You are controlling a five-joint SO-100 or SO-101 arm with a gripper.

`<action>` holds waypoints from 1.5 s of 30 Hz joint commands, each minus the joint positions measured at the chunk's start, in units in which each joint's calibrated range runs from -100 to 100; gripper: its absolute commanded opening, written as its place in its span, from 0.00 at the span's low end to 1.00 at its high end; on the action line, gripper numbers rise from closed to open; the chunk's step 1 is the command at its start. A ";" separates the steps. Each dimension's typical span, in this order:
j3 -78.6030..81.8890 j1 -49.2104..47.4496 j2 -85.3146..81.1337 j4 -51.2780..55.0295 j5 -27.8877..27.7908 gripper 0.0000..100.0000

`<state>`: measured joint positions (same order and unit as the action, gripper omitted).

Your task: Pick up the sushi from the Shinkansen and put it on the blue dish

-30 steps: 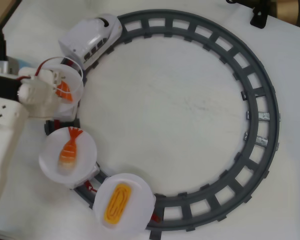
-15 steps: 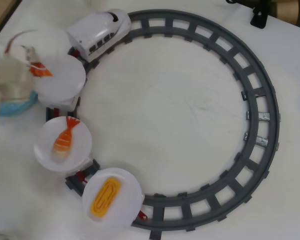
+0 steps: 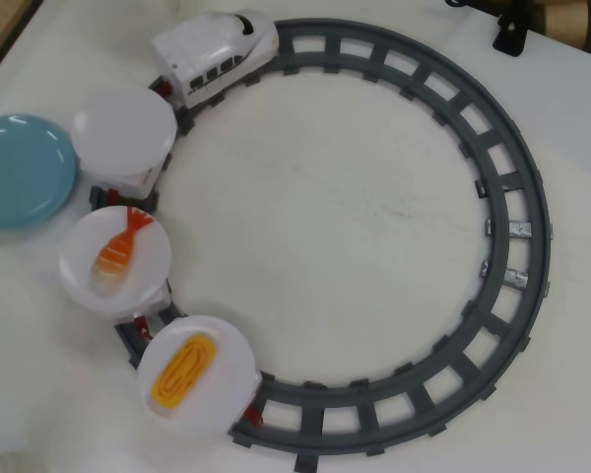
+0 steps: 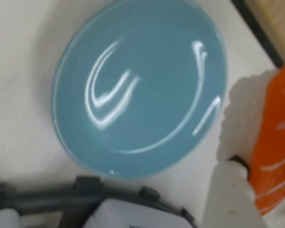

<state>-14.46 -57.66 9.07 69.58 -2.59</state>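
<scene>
1. Sushi [image 4: 273, 156] sits at the right edge of the wrist view, pressed against a white finger [image 4: 230, 197]; the gripper [image 4: 249, 183] seems clamped on it.
2. The blue dish [image 4: 140, 88] lies empty just left of it, beside the track [image 3: 512, 236].
3. The Shinkansen [image 3: 217, 54] stands at the upper left of the loop in the overhead view.

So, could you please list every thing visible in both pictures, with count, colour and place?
Shinkansen: one, white, top of the track, overhead view.
Track: one, dark grey ring.
White plates: three on the cars; top one bare.
Shrimp piece: one, orange, middle plate.
Egg piece: one, yellow, bottom plate.
Blue dish: one, empty, left of the track.
Sushi: one, orange with white stripes, right edge of wrist view.
Gripper: white finger against the sushi.
</scene>
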 commanded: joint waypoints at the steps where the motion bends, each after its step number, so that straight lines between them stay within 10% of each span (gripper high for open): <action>1: 0.39 2.12 2.59 -5.25 0.44 0.03; 17: 0.12 3.00 16.44 -9.33 0.49 0.04; 24: -1.23 3.53 15.20 -6.10 3.42 0.28; 37: 13.37 -5.10 -25.78 -2.53 4.84 0.27; 45: 47.55 -13.20 -51.00 -15.10 4.57 0.06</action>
<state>20.59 -70.17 -32.43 60.67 1.86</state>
